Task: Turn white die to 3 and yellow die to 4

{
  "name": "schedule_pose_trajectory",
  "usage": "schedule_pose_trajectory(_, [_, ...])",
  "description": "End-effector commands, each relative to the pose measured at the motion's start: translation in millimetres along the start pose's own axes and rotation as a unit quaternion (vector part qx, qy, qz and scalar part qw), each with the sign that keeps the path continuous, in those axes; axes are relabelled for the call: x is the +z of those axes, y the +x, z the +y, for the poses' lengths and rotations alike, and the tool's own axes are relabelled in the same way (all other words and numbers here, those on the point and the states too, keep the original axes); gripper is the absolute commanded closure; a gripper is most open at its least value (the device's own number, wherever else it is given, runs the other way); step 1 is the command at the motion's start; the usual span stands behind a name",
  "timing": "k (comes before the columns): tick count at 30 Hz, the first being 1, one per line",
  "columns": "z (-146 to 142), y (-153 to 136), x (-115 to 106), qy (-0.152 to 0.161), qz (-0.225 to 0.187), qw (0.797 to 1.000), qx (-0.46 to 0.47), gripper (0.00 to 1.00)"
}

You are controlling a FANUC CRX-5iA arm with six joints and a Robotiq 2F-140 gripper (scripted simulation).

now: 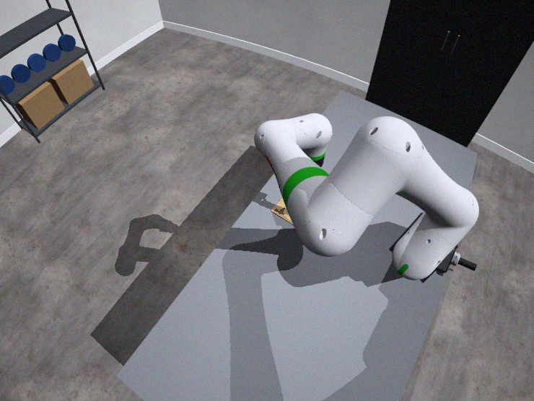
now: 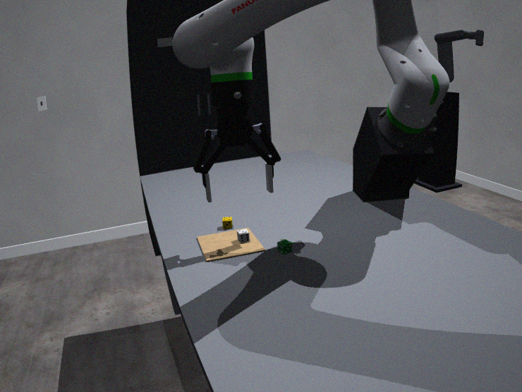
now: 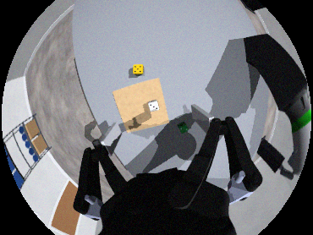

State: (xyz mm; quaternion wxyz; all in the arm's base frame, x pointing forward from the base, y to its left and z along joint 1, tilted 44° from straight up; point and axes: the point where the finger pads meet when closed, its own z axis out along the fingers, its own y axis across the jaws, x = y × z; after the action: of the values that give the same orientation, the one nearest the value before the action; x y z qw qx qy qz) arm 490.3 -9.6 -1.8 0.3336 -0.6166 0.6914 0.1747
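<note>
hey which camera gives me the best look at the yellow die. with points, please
The wrist view: the yellow die (image 2: 227, 223) (image 3: 138, 68) shows there unblocked from above, its top spots clear, just off the mat (image 1: 278, 205) (image 2: 226, 246) (image 3: 131, 101). The exterior view shows it smaller, side on, behind the mat. The top view doesn't show it.

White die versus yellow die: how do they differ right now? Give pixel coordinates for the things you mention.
The white die (image 2: 243, 235) (image 3: 153, 106) is on the mat (image 2: 219, 244) (image 3: 131, 99); the yellow die (image 2: 227, 223) (image 3: 138, 68) is off it, on the table. The white die's top appears to show three, the yellow die's five. Both lie flat.
</note>
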Motion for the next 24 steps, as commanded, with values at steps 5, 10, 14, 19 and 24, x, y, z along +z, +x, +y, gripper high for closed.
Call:
schedule_pose_trajectory(5, [-0.2,0.5,-0.2,0.000,0.000,1.000,-0.005,0.00])
schedule_pose_trajectory(10, [-1.2,3.8,0.1,0.000,0.000,0.999,-0.051,0.00])
schedule_pose_trajectory(14, [-2.8,9.9,0.6,0.000,0.000,0.991,-0.135,0.00])
schedule_pose_trajectory(19, [-3.9,14.2,1.0,0.000,0.001,0.981,-0.193,0.00])
schedule_pose_trajectory(24, [-5.6,21.2,1.7,0.000,0.001,0.958,-0.287,0.00])
